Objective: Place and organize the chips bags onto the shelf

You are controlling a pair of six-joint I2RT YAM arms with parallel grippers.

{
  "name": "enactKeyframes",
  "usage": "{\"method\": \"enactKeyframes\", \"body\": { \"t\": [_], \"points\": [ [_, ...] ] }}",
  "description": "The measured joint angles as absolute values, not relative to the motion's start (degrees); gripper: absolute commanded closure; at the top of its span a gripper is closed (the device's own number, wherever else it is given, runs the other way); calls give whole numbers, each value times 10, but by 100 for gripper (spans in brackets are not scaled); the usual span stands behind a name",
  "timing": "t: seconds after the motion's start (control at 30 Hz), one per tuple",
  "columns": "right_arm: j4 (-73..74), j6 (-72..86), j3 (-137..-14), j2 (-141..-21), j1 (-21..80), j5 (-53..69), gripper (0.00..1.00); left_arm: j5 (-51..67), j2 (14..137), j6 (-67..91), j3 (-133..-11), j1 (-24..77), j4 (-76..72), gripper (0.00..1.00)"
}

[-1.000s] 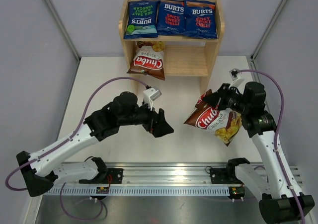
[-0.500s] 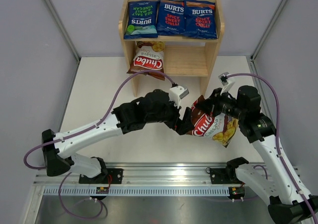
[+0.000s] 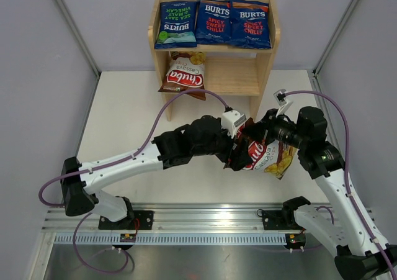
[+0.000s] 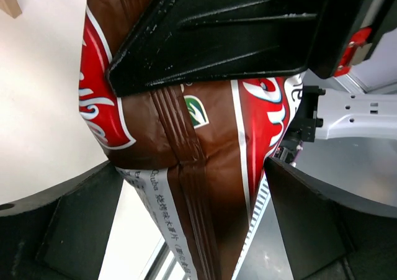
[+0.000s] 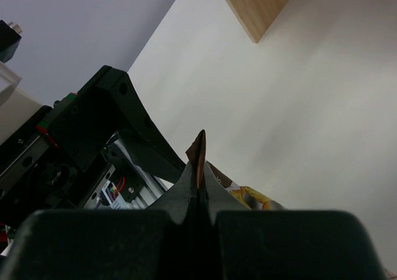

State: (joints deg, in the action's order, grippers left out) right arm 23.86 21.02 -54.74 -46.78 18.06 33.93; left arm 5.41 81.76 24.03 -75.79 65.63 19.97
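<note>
A brown Chuba chips bag [image 3: 263, 156] hangs above the table, in front of the shelf [image 3: 263, 63]. My right gripper [image 3: 272, 128] is shut on the bag's top seam [image 5: 200, 151], with its jaws pressed together [image 5: 197, 182]. My left gripper [image 3: 238, 154] is open, and the upper part of the bag [image 4: 205, 168] sits between its wide-spread fingers [image 4: 192, 230]. Three dark blue BURTS bags [image 3: 176, 24] [image 3: 213, 21] [image 3: 250, 23] lie side by side on the shelf's top tier. Another Chuba bag [image 3: 185, 76] leans at the left of the lower tier.
The right half of the shelf's lower tier [image 3: 232, 75] shows bare wood. The shelf's right leg [image 5: 260, 7] stands just beyond the held bag. A metal rail [image 3: 205, 221] runs along the near table edge. Grey walls close in both sides.
My left arm has swung right from mid-table, and its open jaws now sit around the hanging Chuba bag. The right arm shifted slightly left with the bag, which has turned more edge-on.
</note>
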Motion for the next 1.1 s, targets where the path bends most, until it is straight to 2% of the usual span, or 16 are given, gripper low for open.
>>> {"method": "enactKeyframes", "body": {
  "t": [0.27,0.43,0.47,0.53,0.57,0.63,0.67,0.77,0.83,0.97,1.0,1.1],
  "points": [
    [210,251,-543,-461,181,354,100,39,820,234,-748,667,171,1],
    [204,267,-538,-454,181,357,100,16,823,215,-745,686,157,32],
    [204,268,-535,-450,181,357,100,11,823,209,-744,689,154,44],
    [205,268,-532,-444,181,360,100,2,822,202,-743,695,152,56],
    [205,268,-532,-441,181,361,100,-1,822,198,-741,696,149,70],
    [205,266,-532,-435,181,361,97,-4,822,192,-734,699,144,79],
    [208,265,-531,-433,181,361,90,-5,821,188,-728,700,138,88],
    [209,262,-528,-430,182,361,76,-2,816,182,-712,701,126,98],
    [209,261,-526,-427,182,358,61,1,809,181,-698,701,116,100],
    [203,266,-523,-416,182,343,7,13,782,185,-657,705,106,100],
    [204,267,-523,-412,183,336,1,13,775,187,-648,706,104,100],
    [216,258,-524,-399,183,303,1,13,748,200,-620,708,89,100]
  ]
}}
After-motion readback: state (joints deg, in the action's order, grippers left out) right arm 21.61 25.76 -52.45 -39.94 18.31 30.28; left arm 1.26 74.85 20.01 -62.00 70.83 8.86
